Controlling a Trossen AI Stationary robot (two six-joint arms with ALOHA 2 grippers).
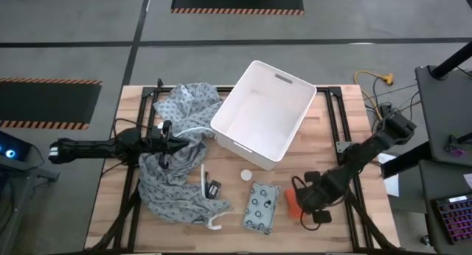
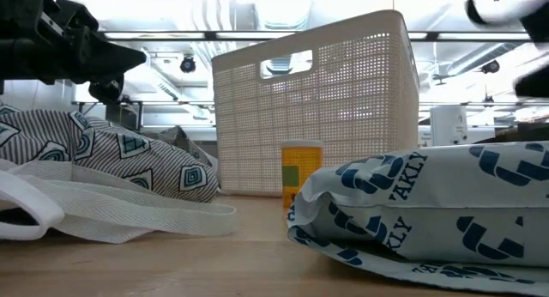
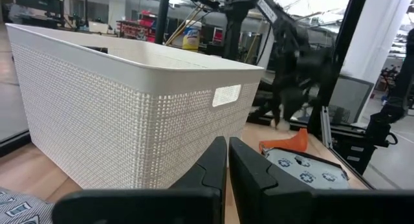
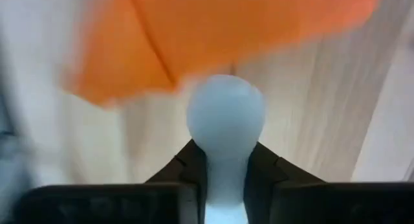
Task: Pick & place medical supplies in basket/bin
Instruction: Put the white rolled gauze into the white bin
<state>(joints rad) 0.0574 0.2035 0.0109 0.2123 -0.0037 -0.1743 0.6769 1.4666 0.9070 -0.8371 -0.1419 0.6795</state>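
Observation:
The white tub (image 1: 264,115) stands on the table's far middle; its perforated wall (image 3: 129,127) fills the left wrist view. A teal ring-printed packet (image 1: 260,207) lies flat near the near edge, with a white round disc (image 1: 245,175) just beyond it. In the low view a yellow-orange bottle (image 2: 302,172) stands upright before the tub (image 2: 317,108). An orange item (image 1: 293,203) lies right of the packet, under my right gripper (image 1: 301,198), which is shut on a pale round-ended piece (image 4: 225,120). My left gripper (image 1: 173,143) hovers shut above patterned cloth (image 1: 177,181). My right gripper pinches a pale white, round-ended piece (image 4: 225,179) between its two fingers (image 4: 178,175). The rounded end sticks out past the fingertips, close above the orange item (image 4: 213,30). Which item the piece belongs to I cannot tell.
The grey patterned cloth with white straps (image 1: 208,203) covers the table's left half, and a small black thing (image 1: 214,187) lies beside it. Bare wood shows between the tub and the packet. Cables and dark equipment stand off the table's right edge.

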